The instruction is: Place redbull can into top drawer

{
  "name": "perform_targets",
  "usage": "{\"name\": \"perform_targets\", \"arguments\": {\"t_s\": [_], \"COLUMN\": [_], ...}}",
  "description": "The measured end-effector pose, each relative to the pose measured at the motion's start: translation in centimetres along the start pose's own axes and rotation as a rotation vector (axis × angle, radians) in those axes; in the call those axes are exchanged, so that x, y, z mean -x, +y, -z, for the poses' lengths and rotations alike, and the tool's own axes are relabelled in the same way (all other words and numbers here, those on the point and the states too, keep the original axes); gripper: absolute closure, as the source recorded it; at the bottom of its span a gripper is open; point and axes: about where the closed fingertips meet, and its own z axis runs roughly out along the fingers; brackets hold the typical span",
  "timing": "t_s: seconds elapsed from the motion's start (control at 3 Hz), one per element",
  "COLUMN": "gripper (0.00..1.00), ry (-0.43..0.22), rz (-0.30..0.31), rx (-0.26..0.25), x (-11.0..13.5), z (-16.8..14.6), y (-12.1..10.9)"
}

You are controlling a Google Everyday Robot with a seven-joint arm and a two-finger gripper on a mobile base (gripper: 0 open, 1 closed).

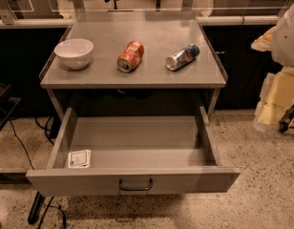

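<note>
On tabletop (156, 35), redbull can (183, 57) lying, gripper (277, 95) well right

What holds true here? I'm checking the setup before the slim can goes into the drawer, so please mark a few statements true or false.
1. The slim silver and blue can lies on its side on the table. True.
2. The drawer is shut. False: it is pulled open, with a white card in its front left corner.
3. The orange can stands upright. False: it lies on its side.
4. The white bowl sits left of both cans. True.
5. The gripper holds the slim can. False: the gripper is at the far right edge and nothing touches the can.
</note>
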Motion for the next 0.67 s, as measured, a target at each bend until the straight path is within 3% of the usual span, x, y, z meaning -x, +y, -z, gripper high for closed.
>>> {"name": "perform_targets", "arguments": {"t_s": [0.67], "gripper": [0.00], "ry": [0.007], "rz": [-0.036], "rx": [-0.016], "x": [1.0], "z": [-0.2], "y": [-1.3]}}
